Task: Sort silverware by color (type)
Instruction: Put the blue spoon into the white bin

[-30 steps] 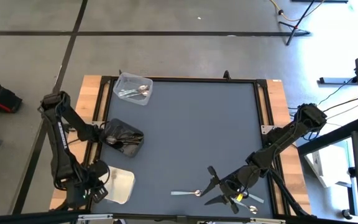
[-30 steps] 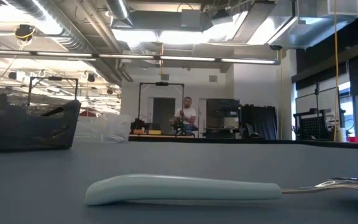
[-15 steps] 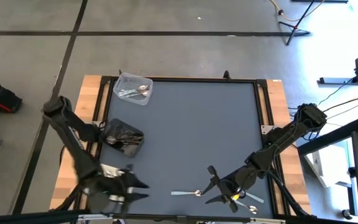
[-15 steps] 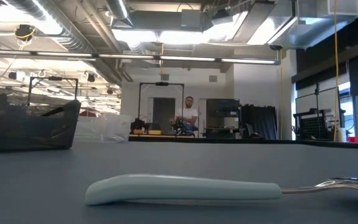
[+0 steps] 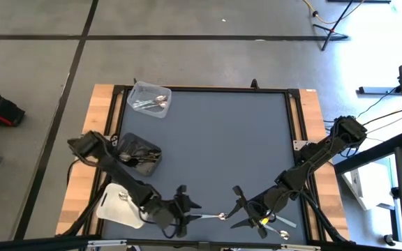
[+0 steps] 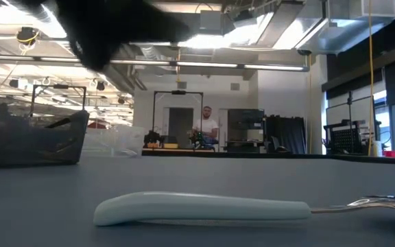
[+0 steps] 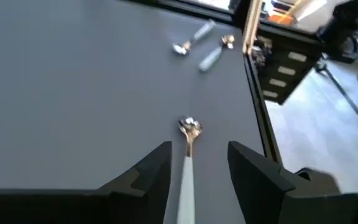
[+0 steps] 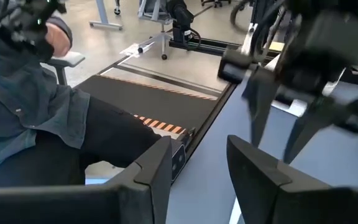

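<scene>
A grey table (image 5: 222,139) carries a clear tub (image 5: 149,99), a dark bin (image 5: 139,153) and a white tray (image 5: 121,207). A few spoons (image 5: 211,216) lie near its front edge.

The right gripper (image 8: 197,171) is seen at the lower centre of the frame, its two dark fingers (image 8: 151,168) set apart with an open gap between them. Nothing is held in that gap. The left gripper (image 8: 278,134) is observed at the upper right, blurred, with two dark fingers pointing down toward the grey table (image 8: 347,168). A person (image 8: 36,118) in a dark blue-grey shirt and dark trousers is recorded at the left edge. A dark floor mat with orange striping (image 8: 166,102) is noted across the centre, and chair bases on the floor at upper centre.
</scene>
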### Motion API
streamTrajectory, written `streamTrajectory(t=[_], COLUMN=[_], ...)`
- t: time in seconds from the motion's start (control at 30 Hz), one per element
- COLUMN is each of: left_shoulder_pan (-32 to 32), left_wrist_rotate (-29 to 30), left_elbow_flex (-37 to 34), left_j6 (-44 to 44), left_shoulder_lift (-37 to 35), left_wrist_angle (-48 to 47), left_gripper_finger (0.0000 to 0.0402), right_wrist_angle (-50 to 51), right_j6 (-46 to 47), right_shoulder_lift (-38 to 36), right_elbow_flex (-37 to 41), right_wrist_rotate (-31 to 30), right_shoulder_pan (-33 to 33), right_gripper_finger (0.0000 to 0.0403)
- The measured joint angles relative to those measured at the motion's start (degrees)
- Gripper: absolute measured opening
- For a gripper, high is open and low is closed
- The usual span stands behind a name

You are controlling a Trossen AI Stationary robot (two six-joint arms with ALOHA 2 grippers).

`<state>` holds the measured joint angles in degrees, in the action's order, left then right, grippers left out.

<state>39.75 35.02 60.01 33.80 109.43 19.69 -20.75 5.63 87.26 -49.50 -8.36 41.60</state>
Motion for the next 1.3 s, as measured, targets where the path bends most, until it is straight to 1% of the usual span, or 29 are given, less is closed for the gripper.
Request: streamTrajectory(t=[0.13, 0.23, 0.33, 0.47, 0.53, 0.7, 0.77, 0.83, 1.0, 1.03, 1.3], left_shoulder_pan=[-1.56, -2.11, -2.2, -2.87, -3.44, -4.53, -4.64, -4.64, -4.65, -4.63, -3.18], left_wrist_rotate=[-4.12, -6.2, -7.61, -8.91, -10.25, -14.09, -14.64, -14.45, -14.3, -14.29, -13.84], left_elbow_flex=[0.02, 2.09, 6.09, 12.4, 14.63, 16.38, 16.46, 16.57, 16.57, 16.57, 16.76], left_j6=[-0.05, -0.8, -4.1, -3.74, -2.88, -2.46, -1.65, -1.18, -1.39, -1.38, -1.11], left_shoulder_lift=[5.47, 8.44, 10.34, 12.14, 13.18, 14.7, 14.7, 14.7, 14.68, 14.67, 12.6], left_wrist_angle=[5.12, 3.91, -0.96, -14.71, -19.55, -21.09, -22.6, -24.26, -25.32, -25.4, -28.03], left_gripper_finger=[0.0151, 0.0151, 0.0151, 0.0151, 0.0151, 0.0149, 0.014, 0.0122, 0.0048, 0.0041, 0.0042], right_wrist_angle=[0.34, 1.09, 1.37, 1.36, 1.4, 1.38, 1.38, 1.37, 1.35, 1.36, 1.36], right_j6=[-0.07, -0.21, -1.35, -1.45, -1.46, -1.49, -1.49, -1.49, -1.51, -1.51, -1.53], right_shoulder_lift=[0.0, 0.0, 0.0, 0.0, 0.0, 0.0, 0.0, 0.0, 0.0, 0.0, 0.0], right_elbow_flex=[0.0, 0.0, 0.0, 0.0, 0.0, 0.0, 0.0, 0.0, 0.0, 0.0, 0.02], right_wrist_rotate=[0.0, 0.0, -0.04, -0.04, -0.04, -0.1, -0.11, -0.13, -0.14, -0.14, -0.15], right_shoulder_pan=[0.0, 0.0, 0.0, 0.0, 0.0, 0.0, 0.0, 0.0, 0.0, 0.0, 0.0], right_gripper_finger=[0.0143, 0.0143, 0.0143, 0.0143, 0.0143, 0.0143, 0.0143, 0.0143, 0.0143, 0.0143, 0.0143])
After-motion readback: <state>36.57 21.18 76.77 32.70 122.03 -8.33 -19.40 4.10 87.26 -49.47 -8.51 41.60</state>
